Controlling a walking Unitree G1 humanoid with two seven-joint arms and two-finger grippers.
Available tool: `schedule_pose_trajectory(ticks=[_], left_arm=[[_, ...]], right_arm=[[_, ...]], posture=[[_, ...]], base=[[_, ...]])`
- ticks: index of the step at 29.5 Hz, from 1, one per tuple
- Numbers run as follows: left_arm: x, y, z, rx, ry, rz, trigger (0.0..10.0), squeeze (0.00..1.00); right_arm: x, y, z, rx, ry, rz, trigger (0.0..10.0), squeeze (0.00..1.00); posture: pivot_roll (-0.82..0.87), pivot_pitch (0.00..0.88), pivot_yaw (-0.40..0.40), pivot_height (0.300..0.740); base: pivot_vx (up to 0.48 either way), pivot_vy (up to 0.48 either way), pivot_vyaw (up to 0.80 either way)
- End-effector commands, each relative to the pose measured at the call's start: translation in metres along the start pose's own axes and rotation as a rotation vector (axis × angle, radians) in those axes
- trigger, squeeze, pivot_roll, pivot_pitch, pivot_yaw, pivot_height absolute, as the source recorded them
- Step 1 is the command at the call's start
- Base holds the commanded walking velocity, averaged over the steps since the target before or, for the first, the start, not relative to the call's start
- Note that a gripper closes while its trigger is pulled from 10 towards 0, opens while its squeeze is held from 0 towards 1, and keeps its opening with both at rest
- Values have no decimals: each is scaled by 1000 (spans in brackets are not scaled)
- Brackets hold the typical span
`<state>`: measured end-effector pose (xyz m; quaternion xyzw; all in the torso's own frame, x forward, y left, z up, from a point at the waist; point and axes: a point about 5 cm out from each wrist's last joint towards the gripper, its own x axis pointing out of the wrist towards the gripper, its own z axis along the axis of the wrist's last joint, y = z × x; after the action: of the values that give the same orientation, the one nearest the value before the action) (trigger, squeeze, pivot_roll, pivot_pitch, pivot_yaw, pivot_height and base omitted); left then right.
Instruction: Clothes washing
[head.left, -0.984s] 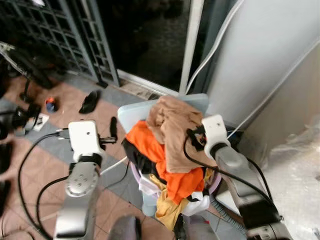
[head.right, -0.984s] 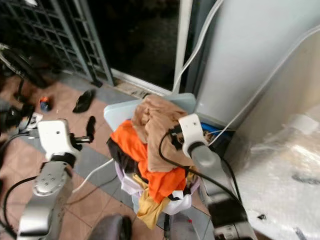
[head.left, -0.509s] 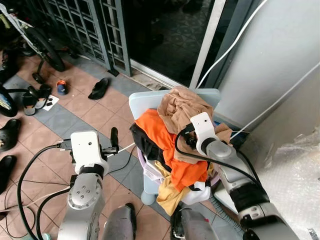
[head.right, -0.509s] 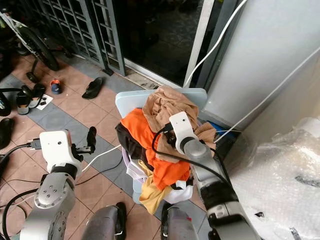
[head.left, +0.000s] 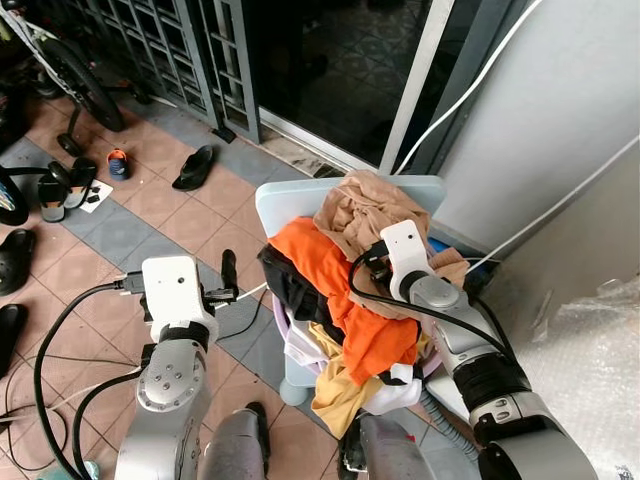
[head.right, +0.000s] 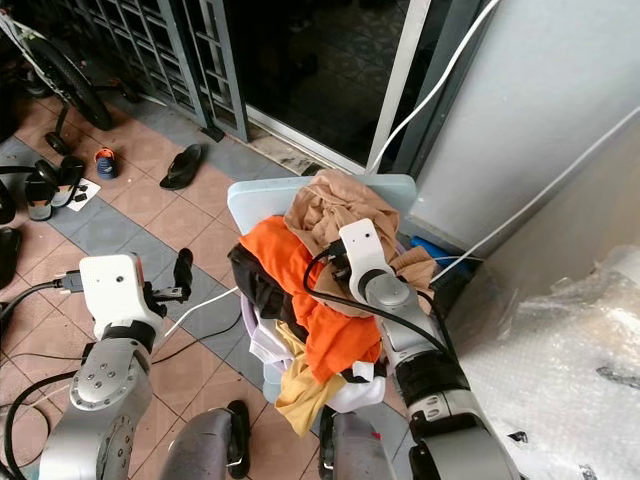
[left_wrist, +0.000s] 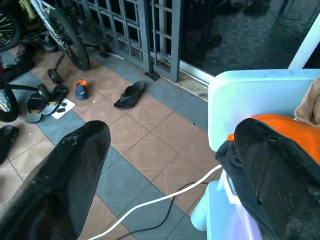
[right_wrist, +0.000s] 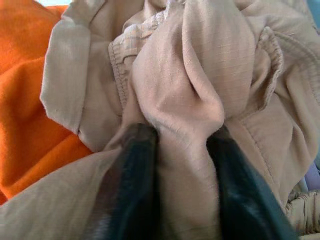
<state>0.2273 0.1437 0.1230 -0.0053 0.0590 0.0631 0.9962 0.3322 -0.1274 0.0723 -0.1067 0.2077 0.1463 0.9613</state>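
A heap of clothes sits in a lilac basket (head.right: 247, 322) on a pale blue plastic chair (head.left: 290, 195). A tan garment (head.left: 365, 205) lies on top, above an orange garment (head.left: 325, 270) and black, yellow and white pieces. My right gripper (right_wrist: 182, 150) is pressed into the top of the heap, shut on a fold of the tan garment (right_wrist: 200, 80); its fingers (right_wrist: 137, 170) sit either side of the fold. My left gripper (left_wrist: 172, 145) hangs open to the left of the chair, over the tiled floor, holding nothing. Its black fingers (head.left: 228, 272) point away from me.
A white cable (left_wrist: 150, 200) runs over the tiles beside the chair. Sandals (head.left: 192, 168) and shoes lie to the left near a bicycle wheel (head.left: 75, 75) and a metal grille (head.left: 160, 40). A white wall (head.left: 560, 110) and plastic wrap (head.left: 600, 370) close off the right.
The camera has shifted, so the whole scene sits differently in the picture. My right gripper has stayed in the tan garment on the heap. The left arm has hardly moved.
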Motion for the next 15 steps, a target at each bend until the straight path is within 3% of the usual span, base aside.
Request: schedule_pose_trajectory(ticks=[1, 9, 12, 15], left_arm=[[0, -1, -3, 0, 21, 11, 10000, 0], [9, -4, -2, 6, 9, -4, 10000, 0], [12, -4, -3, 13, 7, -6, 10000, 0], [18, -3, -1, 22, -7, 3, 10000, 0]], right_arm=[[-1, -6, -13, 34, 51, -22, 0, 0], [0, -8, -7, 66, 14, -33, 0, 0], [-3, -8, 4, 132, -80, -18, 0, 0], [-13, -11, 30, 177, -264, -10, 0, 0]], posture=[[61, 212, -25, 740], [43, 188, -11, 740], [42, 179, -16, 740], [41, 151, -17, 740]], base=[[0, 0, 0], [0, 0, 0], [0, 0, 0], [0, 0, 0]])
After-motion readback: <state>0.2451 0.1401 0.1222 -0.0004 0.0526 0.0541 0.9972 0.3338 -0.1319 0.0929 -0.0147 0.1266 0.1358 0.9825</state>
